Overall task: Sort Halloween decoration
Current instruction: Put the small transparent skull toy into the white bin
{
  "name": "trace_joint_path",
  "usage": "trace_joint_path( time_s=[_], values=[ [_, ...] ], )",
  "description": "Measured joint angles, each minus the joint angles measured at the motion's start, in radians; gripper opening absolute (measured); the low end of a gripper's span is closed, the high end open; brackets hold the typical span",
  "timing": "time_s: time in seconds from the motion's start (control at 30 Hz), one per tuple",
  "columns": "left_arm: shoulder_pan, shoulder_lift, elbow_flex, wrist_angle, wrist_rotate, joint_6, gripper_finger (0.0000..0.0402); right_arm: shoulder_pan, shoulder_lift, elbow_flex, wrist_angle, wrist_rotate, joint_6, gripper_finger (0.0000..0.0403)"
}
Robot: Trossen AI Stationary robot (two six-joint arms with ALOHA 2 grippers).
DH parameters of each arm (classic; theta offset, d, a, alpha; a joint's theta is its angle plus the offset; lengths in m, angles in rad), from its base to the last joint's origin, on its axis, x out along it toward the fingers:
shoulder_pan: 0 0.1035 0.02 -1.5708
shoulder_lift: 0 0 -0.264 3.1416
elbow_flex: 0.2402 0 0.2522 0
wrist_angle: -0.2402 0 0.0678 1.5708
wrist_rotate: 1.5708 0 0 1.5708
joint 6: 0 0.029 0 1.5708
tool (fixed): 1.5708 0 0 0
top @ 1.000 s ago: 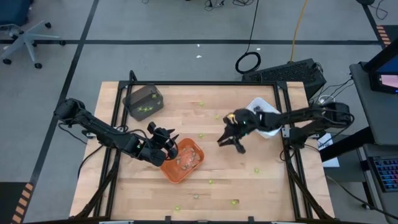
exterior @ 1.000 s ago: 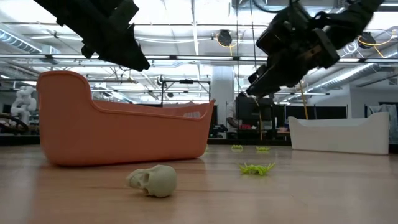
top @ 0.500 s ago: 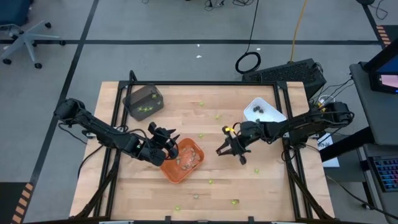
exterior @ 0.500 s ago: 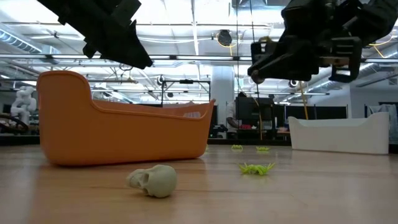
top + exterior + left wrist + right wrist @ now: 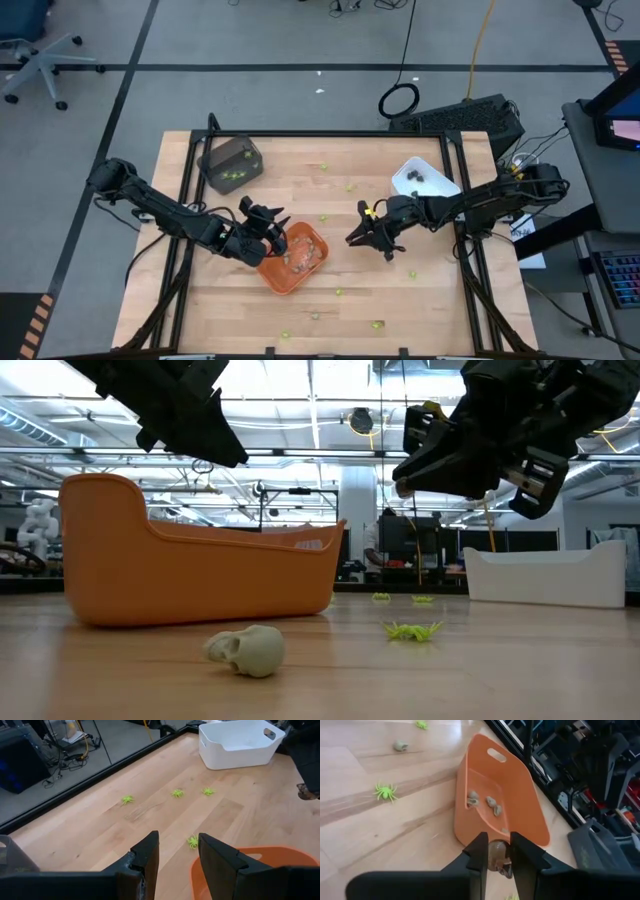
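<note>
The Halloween decoration is tiny pieces strewn over the table: lime-green spiders and a tan-grey skull. Several tan-grey pieces lie in the orange tray. My right gripper hovers just right of that tray, shut on a tan-grey piece. My left gripper hangs open over the tray's left rim, with nothing between its fingers. My right gripper pinches a small tan-grey piece between its two fingers. It is lifted clear of the table, and the fingers point toward the orange tray. Which part of the piece they are on is too small to tell.
A dark grey tray with green pieces stands at the far left. A white tray with dark pieces stands at the far right. Loose spiders dot the middle and the near edge. A black frame rims the table.
My right gripper has drawn away from the white tray, toward the near edge and slightly toward the orange tray. It has turned at the wrist and stayed shut on its piece. My left arm has kept still.
</note>
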Motion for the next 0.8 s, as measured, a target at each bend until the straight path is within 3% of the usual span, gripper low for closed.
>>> trace_joint_path(
  time_s=[0.4, 0.8],
  values=[
    [0.000, 0.000, 0.000, -0.001, 0.000, -0.007, 0.0137, 0.000, 0.000, 0.000, 0.000, -0.002, 0.134, 0.0051],
    [0.000, 0.000, 0.000, -0.001, 0.000, -0.007, 0.0137, 0.000, 0.000, 0.001, 0.000, -0.002, 0.592, 0.0051]
  ],
)
